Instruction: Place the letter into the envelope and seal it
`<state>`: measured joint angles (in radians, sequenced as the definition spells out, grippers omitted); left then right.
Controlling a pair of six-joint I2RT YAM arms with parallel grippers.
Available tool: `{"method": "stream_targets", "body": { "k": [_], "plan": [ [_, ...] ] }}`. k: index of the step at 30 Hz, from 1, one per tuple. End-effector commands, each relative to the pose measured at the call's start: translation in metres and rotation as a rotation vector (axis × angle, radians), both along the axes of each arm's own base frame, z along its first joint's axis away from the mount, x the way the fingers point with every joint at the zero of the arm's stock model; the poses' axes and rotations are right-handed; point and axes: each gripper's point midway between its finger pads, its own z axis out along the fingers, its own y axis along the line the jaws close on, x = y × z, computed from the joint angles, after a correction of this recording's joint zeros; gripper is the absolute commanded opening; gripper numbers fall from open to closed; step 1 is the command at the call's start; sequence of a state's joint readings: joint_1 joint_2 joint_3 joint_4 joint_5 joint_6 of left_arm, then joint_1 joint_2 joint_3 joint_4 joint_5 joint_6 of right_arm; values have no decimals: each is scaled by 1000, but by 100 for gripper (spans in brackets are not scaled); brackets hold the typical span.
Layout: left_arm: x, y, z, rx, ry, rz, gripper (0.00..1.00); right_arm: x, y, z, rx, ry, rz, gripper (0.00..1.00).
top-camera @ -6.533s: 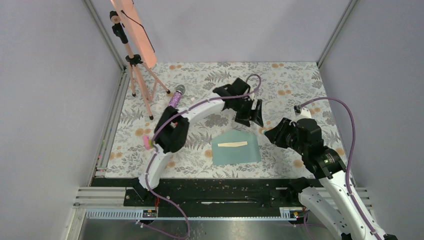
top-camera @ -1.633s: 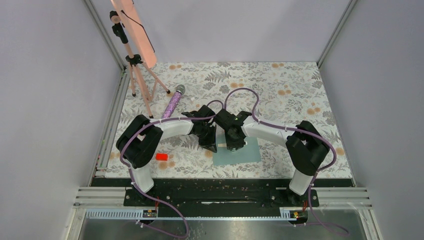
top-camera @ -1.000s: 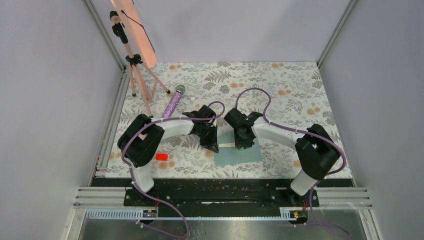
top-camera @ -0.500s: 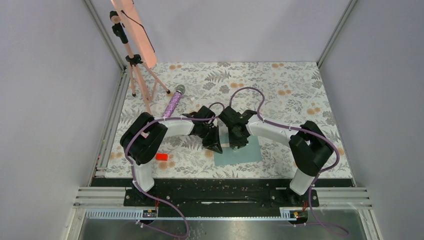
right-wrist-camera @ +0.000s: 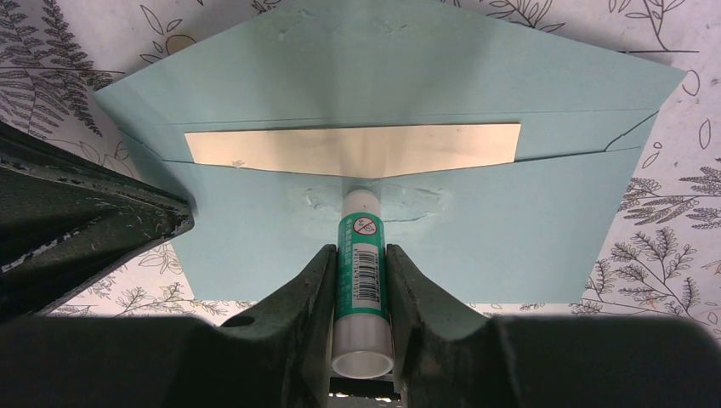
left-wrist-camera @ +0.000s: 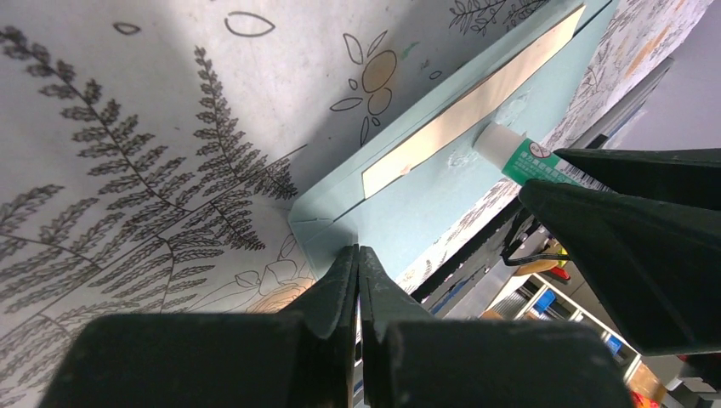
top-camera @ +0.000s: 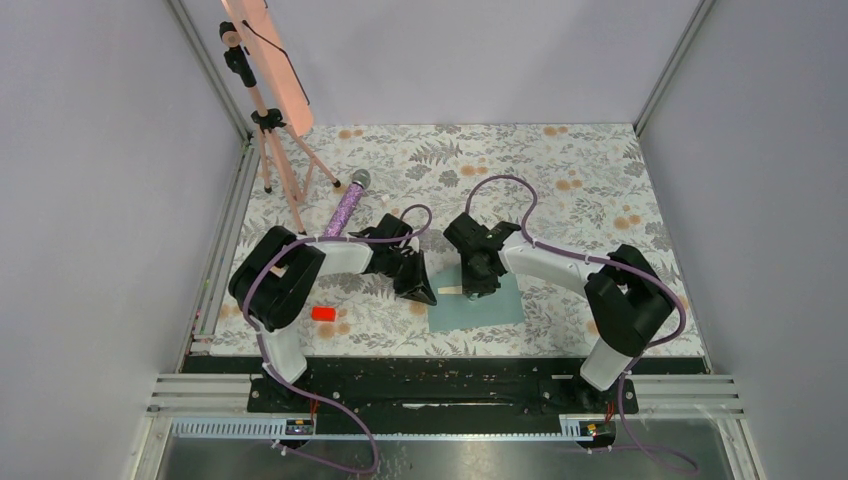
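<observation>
The letter (right-wrist-camera: pixel 353 150) is tucked in the envelope (right-wrist-camera: pixel 510 229); sealing is what's left, I'd say. The right gripper (right-wrist-camera: pixel 360 253) clamps a glue stick (right-wrist-camera: pixel 361 285) against it, and the left gripper (left-wrist-camera: pixel 356 253), fingers together, pins a corner.

Glue stick (right-wrist-camera: pixel 363 280) sign: crossed-out circle (white on green)
Glue stick barcode: black bars, digits too small to read
Elsewhere: nothing legible

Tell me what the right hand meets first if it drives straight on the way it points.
The envelope, just below the letter's exposed strip: the glue stick held in the right hand seems to be touching it.
</observation>
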<state>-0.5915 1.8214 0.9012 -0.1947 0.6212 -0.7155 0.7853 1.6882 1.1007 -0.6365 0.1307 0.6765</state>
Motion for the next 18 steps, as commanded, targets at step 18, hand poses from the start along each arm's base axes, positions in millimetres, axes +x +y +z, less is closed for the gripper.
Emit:
{"method": "stream_targets", "body": {
  "k": [18],
  "plan": [
    [-6, 16, -35, 96, 42, 17, 0, -7, 4, -1, -95, 19, 72, 0]
  ]
}}
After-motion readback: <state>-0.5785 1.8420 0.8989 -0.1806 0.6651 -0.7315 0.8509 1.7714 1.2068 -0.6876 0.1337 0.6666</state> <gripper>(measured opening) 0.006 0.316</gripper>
